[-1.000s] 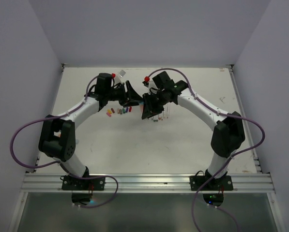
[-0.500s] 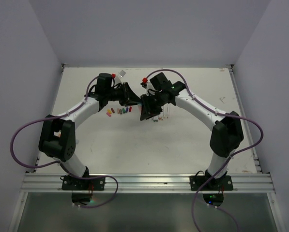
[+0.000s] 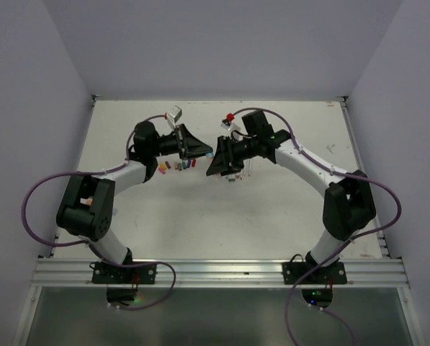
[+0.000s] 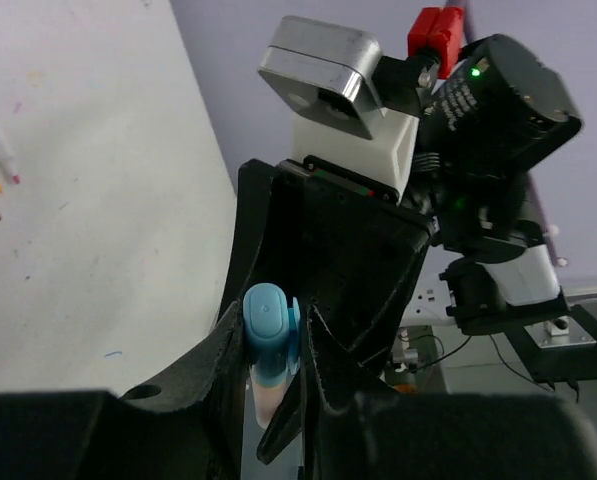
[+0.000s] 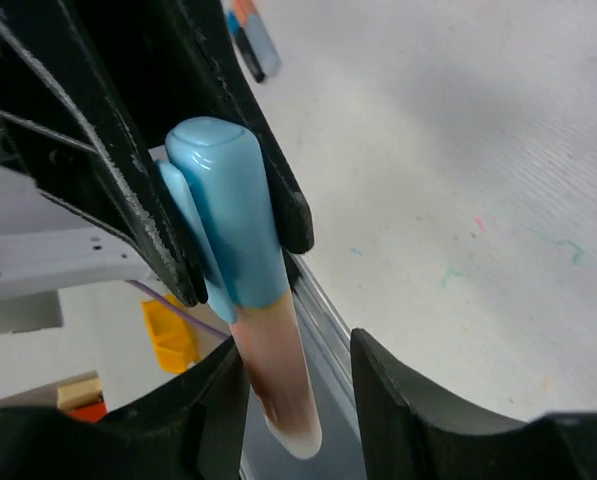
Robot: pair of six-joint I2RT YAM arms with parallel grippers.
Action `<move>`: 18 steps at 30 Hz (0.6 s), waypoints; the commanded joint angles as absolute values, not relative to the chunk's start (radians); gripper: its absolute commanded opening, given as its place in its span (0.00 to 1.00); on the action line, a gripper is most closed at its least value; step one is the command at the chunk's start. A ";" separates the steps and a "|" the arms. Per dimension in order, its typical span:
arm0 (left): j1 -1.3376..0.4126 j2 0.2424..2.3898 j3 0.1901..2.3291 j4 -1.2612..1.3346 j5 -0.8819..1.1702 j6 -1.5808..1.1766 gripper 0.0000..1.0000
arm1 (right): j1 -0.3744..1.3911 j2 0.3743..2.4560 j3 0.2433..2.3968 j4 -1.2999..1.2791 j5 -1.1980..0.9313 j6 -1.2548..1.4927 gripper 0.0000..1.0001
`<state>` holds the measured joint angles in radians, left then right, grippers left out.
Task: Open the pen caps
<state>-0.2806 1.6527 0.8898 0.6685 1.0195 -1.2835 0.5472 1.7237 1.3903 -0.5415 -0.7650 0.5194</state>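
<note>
Currently my left claw [image 4: 276, 338] is clenched on the blue cap [image 5: 228, 210]. The pale pen [image 5: 273, 385] sticks out of the cap, between the spread, released fingers of my right claw [image 5: 298, 365]. Both claws meet above the counter [image 3: 287, 209], nearer its far edge. The loose caps [image 3: 177, 166] lie in a row just toward the left edge.

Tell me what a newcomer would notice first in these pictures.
The left hand and the right hand meet almost tip to tip above the middle of the table. Between them is a pen with a light-blue cap, the cap pinched by the left hand's fingers and the pale body pointing toward the right wrist camera. A row of small coloured caps lies on the table near the left hand.
</note>
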 commanded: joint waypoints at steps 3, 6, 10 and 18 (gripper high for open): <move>-0.250 1.643 0.867 1.153 1.097 -1.590 0.00 | 0.534 1.648 1.257 -0.107 -0.989 0.779 0.40; -0.250 1.664 0.858 1.241 1.095 -1.656 0.00 | 0.534 1.640 1.220 0.045 -1.023 0.877 0.27; -0.247 1.686 0.850 1.345 1.077 -1.739 0.00 | 0.534 1.638 1.186 0.187 -1.029 1.002 0.00; -0.209 1.710 0.923 1.339 0.982 -1.717 0.00 | 0.535 1.586 1.045 0.249 -1.011 1.114 0.00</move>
